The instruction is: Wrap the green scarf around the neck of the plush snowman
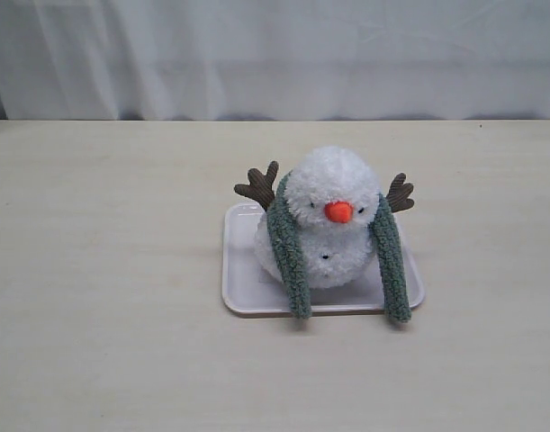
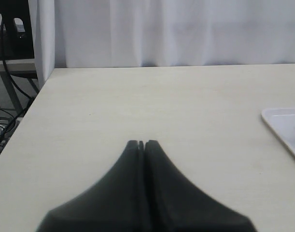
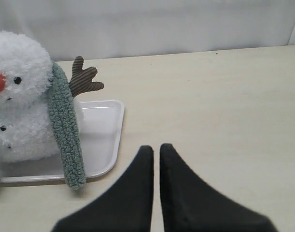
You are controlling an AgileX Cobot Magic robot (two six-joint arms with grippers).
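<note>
Green scarf [image 3: 65, 125] on snowman [image 3: 21, 63], near rt gripper [image 3: 156, 146], untouched

Left hand [image 2: 141, 143] and right hand [image 3: 156, 147], both closed, nothing in either grip.
</note>
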